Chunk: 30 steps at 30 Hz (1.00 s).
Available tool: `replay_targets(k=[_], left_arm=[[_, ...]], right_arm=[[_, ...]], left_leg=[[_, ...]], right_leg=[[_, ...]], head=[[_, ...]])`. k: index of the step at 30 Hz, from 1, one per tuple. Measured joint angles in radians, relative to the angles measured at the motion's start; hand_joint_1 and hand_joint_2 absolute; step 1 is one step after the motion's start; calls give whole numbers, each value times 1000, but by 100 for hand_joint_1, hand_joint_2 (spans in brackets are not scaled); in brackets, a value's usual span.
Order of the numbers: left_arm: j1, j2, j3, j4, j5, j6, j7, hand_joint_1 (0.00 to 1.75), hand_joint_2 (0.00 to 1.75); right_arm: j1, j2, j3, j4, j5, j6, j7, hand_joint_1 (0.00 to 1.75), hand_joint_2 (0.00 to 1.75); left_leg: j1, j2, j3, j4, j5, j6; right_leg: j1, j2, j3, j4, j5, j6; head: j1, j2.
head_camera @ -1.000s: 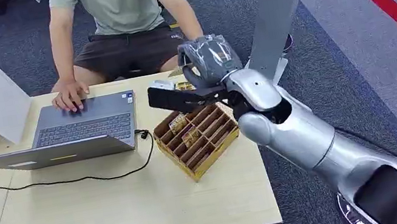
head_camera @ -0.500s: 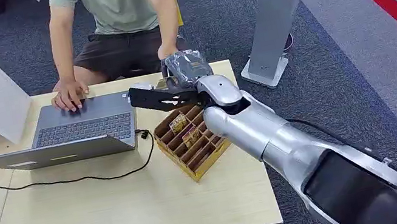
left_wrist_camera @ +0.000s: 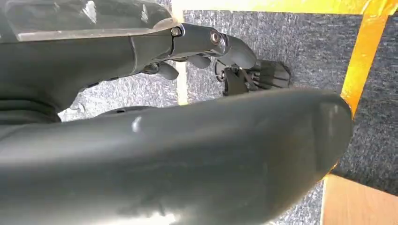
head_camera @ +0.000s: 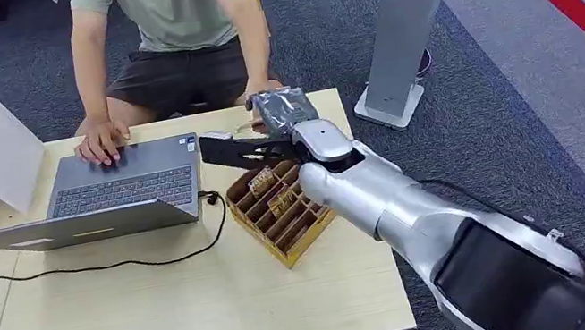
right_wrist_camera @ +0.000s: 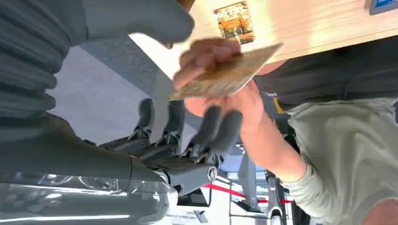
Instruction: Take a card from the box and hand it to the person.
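box [head_camera: 284,212] near table edge, slots holding more cards | right hand [head_camera: 280,113] beyond box, fingers spread, nothing clamped | card [right_wrist_camera: 225,75] beyond box in person's hand [right_wrist_camera: 211,70], clear of robot fingers [right_wrist_camera: 220,129] | risk: fingers snag card as arm withdraws | laptop [head_camera: 125,190] beside box, cable close | left hand: grip unclear

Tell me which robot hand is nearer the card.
Right. The right hand is at the card, which a person's hand grips above the table's far edge. The left hand hangs over carpet, away from it.
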Motion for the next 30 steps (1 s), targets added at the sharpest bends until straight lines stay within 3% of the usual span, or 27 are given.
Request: replay_targets(k=[15, 18, 22, 24, 26, 28, 30], left_arm=[[0, 0, 0, 0, 5, -1, -5, 0, 0], [1, 0, -1, 0, 5, 0, 3, 0, 0], [0, 0, -8, 0, 10, 8, 12, 0, 0], [2, 1, -8, 0, 19, 8, 3, 0, 0], [5, 1, -8, 0, 25, 8, -6, 0, 0], [12, 2, -8, 0, 28, 8, -10, 0, 0], [17, 2, -8, 0, 36, 8, -14, 0, 0]], right_arm=[[-37, -23, 2, 3, 39, 5, 40, 0, 175], [-38, -50, 1, -55, 40, 4, 59, 0, 175], [-26, -131, -8, -254, 55, 27, 109, 0, 175], [42, -210, -39, -429, 32, 56, 153, 0, 175], [180, -289, -93, -626, 0, 58, 163, 0, 175], [364, -345, -143, -774, -78, 22, 106, 0, 175], [527, -395, -194, -902, -268, -38, -37, 0, 175]], left_leg=[[0, 0, 1, 0, 0, 0], [0, 0, 0, 0, 0, 0], [0, 0, 2, 1, 0, 0], [0, 0, 6, 1, 0, 0], [1, -2, 10, 0, -3, 1], [2, -4, 14, 0, -6, 2], [1, -1, 12, 0, -7, 2]], right_leg=[[0, 0, 0, 0, 0, 0], [0, 0, 0, 0, 0, 0], [0, 0, -1, 0, 0, 0], [0, -1, 3, -3, 0, 0], [1, -2, 12, -7, -2, 2], [2, -4, 16, -8, -4, 2], [2, 0, 14, -8, -4, 2]], head=[[0, 0], [-1, 0], [0, 0], [-3, 0], [-5, 0], [-2, 0], [9, 0]])
